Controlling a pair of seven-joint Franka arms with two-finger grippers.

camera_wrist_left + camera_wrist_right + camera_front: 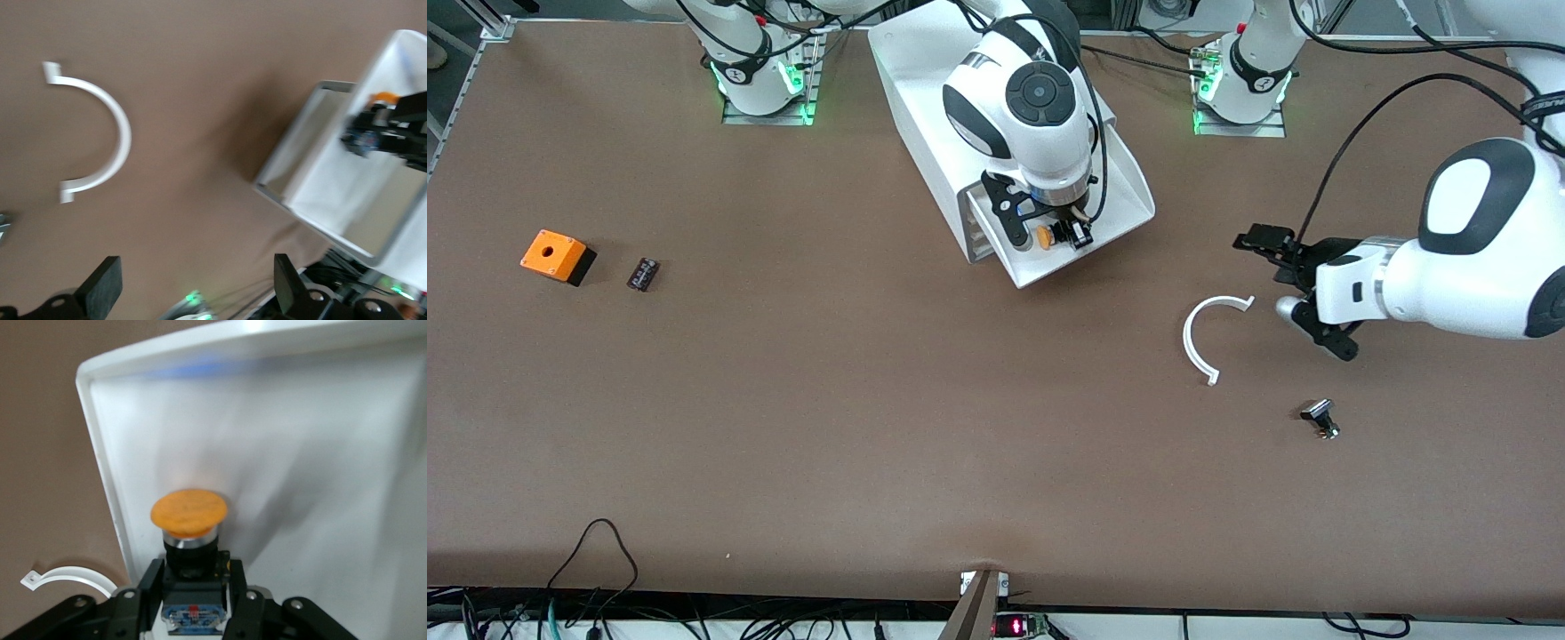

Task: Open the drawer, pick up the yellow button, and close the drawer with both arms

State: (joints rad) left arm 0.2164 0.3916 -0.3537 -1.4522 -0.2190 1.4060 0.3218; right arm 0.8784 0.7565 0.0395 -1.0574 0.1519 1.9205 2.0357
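While over the open drawer [1085,231] | right gripper [191,583] clenched on button [189,511] | left gripper [193,293] spread wide, holding nothing

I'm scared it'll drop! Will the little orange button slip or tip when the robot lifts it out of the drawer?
Probably not. The right gripper is shut on the button by its black body, low under the wide orange cap, so it may wobble a little. It looks small, stiff and likely light. Set loose in the drawer, the round cap could let it roll.
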